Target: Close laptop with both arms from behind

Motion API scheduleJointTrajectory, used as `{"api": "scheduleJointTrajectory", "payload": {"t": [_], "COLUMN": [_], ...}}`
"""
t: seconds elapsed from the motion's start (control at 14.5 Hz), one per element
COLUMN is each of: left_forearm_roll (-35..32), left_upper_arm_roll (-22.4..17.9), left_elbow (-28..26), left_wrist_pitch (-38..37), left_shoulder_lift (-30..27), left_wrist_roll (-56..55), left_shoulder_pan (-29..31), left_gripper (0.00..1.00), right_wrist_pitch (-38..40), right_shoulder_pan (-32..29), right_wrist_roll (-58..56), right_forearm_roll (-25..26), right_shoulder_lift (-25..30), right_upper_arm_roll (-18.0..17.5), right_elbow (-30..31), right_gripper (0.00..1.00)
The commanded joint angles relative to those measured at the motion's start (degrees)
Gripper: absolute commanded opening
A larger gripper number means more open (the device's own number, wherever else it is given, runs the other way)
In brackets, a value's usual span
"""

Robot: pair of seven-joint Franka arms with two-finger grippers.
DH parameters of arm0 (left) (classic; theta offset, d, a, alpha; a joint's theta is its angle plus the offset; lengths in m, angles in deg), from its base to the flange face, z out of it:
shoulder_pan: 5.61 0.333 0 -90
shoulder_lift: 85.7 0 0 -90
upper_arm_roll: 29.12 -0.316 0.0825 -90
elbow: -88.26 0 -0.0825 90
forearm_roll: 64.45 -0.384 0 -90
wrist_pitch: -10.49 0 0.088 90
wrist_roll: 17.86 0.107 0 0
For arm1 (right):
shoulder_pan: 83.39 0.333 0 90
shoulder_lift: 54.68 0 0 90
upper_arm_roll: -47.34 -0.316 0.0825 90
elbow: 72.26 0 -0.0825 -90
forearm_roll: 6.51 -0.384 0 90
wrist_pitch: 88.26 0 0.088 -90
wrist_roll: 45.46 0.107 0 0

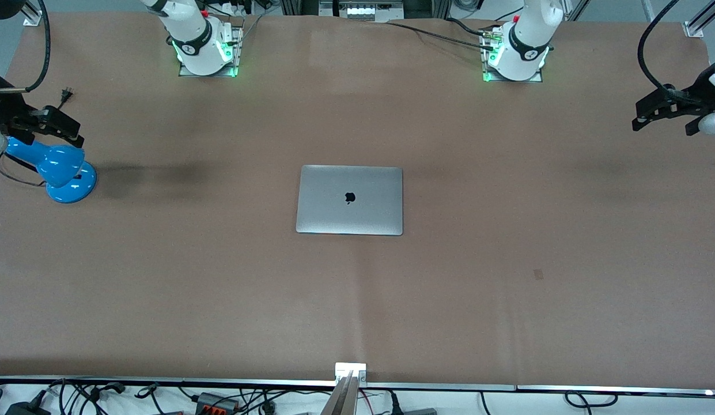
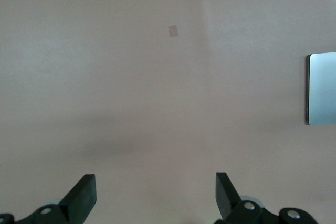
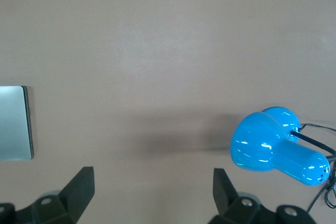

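Laptop (image 1: 350,200): lid down, flat at mid-table (image 1: 507,300). Left gripper (image 1: 651,121): jaws spread, aloft at its table end. Right gripper (image 1: 60,129): jaws spread, seemingly just above blue desk lamp (image 1: 60,170).

A: Where's the laptop (image 1: 350,200)?
B: Mid-table (image 1: 507,300), lid down, flat.
A: The lamp (image 1: 60,173)?
B: At the laptop's nine o'clock in the front view, well apart, at the right arm's end, under the right gripper (image 1: 52,127).
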Motion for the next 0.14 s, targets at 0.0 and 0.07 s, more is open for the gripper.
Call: {"api": "scheduleJointTrajectory", "payload": {"t": [0.0,0.07], "left_forearm_roll": [-1.5,-1.4], "left_upper_arm_roll": [0.3,0.3], "left_elbow": [0.8,0.8], "left_wrist_pitch": [-1.3,-1.3], "left_shoulder_lift": [-0.4,-0.4], "left_wrist_roll": [-0.4,-0.4], "left_shoulder_pan": [-0.1,-0.1], "left_gripper": [1.00,1.00], "right_wrist_pitch": [0.1,0.1], "right_shoulder_pan": [-0.4,-0.4], "right_wrist_roll": [-0.5,-0.6], "right_forearm_roll": [0.2,0.2], "right_shoulder_lift": [1.5,1.6], "right_upper_arm_roll": [-0.6,-0.6], "right_elbow": [1.3,1.3], "right_gripper": [1.00,1.00]}}
